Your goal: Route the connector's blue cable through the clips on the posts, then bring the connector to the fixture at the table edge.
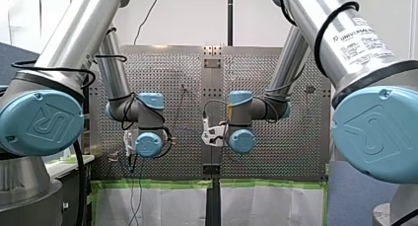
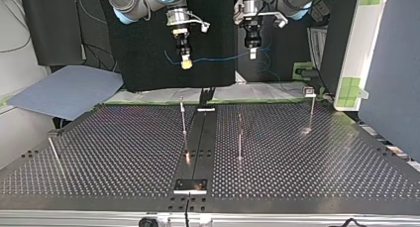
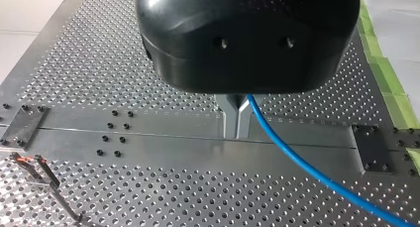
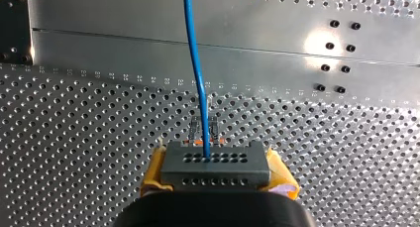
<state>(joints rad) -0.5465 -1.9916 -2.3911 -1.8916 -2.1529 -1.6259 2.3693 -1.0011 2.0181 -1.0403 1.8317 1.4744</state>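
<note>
Right now both arms hang high over the table [image 2: 124, 152], above its far edge in the top view. My right gripper [image 2: 186, 63] is squeezed shut on the connector [image 4: 215, 165]. Its yellow pads [image 4: 154, 170] press on the two sides of that little grey block. The blue cable [image 4: 195, 63] comes out of the block's face and runs across to my left gripper [image 3: 236, 123]. Its metal fingers [image 3: 229, 118] are pinched together on the cable.

In the top view the cable sags a bit between the two grippers. None of it sits in the posts [image 2: 183, 119] yet. In the right wrist view one clip [image 4: 203, 128] shows just above the connector.

I think the cable is thin, light and floppy. It will bend any way I push it. So I should hold it close to the bit that goes into a clip. The connector looks hard and light, and its flat sides are the best place to hold. If I pull too hard, the cable could slip through the fingers or tug at the block.
</note>
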